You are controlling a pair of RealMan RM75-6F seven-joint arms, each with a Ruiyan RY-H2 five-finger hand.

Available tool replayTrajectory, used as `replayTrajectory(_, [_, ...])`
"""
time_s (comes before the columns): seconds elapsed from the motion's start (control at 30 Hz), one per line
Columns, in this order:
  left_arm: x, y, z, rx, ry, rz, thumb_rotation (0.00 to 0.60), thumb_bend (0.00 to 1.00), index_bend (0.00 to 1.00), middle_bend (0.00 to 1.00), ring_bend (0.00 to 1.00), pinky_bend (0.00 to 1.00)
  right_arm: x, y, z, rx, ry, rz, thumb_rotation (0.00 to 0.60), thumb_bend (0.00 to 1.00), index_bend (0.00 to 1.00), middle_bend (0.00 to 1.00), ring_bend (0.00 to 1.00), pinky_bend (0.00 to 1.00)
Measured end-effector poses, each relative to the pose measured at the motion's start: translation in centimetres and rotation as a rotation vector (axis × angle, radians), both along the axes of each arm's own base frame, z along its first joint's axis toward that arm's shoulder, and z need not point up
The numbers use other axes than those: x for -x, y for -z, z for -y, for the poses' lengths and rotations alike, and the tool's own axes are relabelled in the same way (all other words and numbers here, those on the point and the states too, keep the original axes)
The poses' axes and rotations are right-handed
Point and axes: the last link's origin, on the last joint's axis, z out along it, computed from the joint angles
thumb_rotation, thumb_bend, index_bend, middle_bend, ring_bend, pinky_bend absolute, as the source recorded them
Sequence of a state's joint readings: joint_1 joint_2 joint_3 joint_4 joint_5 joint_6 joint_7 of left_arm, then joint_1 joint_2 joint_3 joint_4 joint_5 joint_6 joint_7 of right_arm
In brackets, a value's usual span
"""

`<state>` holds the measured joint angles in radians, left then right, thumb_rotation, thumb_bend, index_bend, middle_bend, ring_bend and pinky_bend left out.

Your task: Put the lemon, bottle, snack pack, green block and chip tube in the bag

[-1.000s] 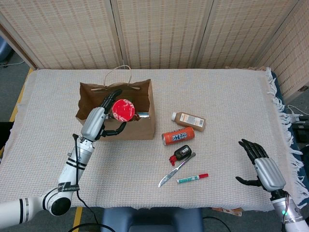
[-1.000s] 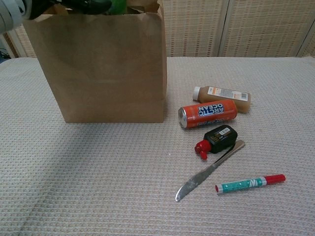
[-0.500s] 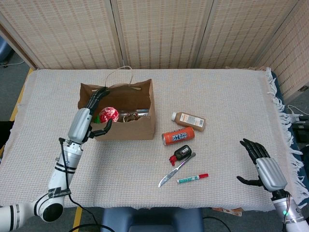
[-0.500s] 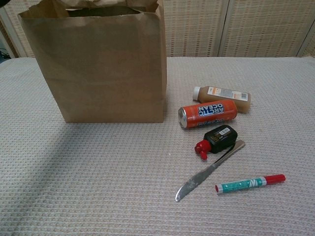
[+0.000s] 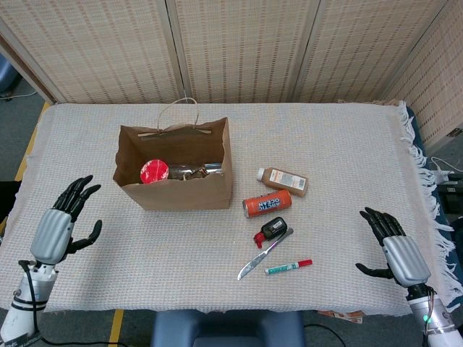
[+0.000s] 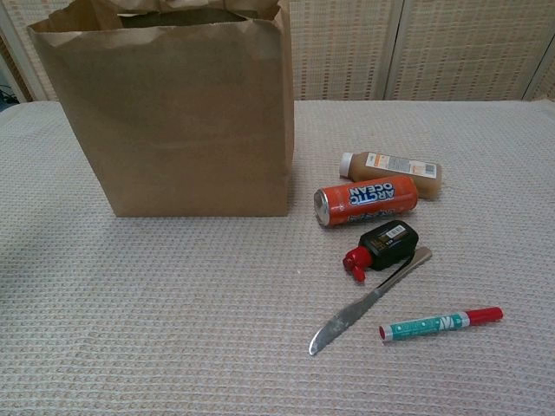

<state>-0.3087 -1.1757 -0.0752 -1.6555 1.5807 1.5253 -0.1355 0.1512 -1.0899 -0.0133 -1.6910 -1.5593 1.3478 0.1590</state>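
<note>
Left hand (image 5: 61, 228) has pulled back from the bag (image 5: 189, 189), fingers apart like the right hand (image 5: 396, 249); next I reach for the bottle (image 5: 283, 179) squarely.

- Matt brown paper bag (image 6: 182, 121), its rim crumpled
- Coarse woven cloth covers the table (image 6: 173, 329)
- Dull metal knife (image 6: 368, 302)
- Glossy orange can (image 6: 365, 201)
- Smooth plastic marker (image 6: 440, 323)

1. The contents of the bag (image 6: 173, 121) are hidden by its front wall in the chest view.
2. Beside the red lid (image 5: 153, 172), the items inside are too dim to be identified.
3. Neither hand is shown in the chest view.
</note>
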Motion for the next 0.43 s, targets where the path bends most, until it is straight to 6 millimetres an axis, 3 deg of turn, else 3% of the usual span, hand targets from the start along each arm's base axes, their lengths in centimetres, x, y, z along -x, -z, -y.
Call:
replayTrajectory(0.23, [5.0, -0.5, 3.2, -0.032, -0.079, -0.296, 0.600, 0.39, 0.04, 0.00, 0.00, 0.05, 0.3, 0.1, 0.0, 0.010, -0.009, -0.063, 0.600, 0.02, 0.00, 0.00, 0.00, 0.00])
replayTrajectory(0.43, [7.1, 0.1, 4.8, 0.025, -0.178, -0.436, 0.600, 0.34, 0.01, 0.00, 0.00, 0.04, 0.5, 0.3, 0.0, 0.004, -0.007, -0.111, 0.600, 0.02, 0.00, 0.00, 0.00, 0.00])
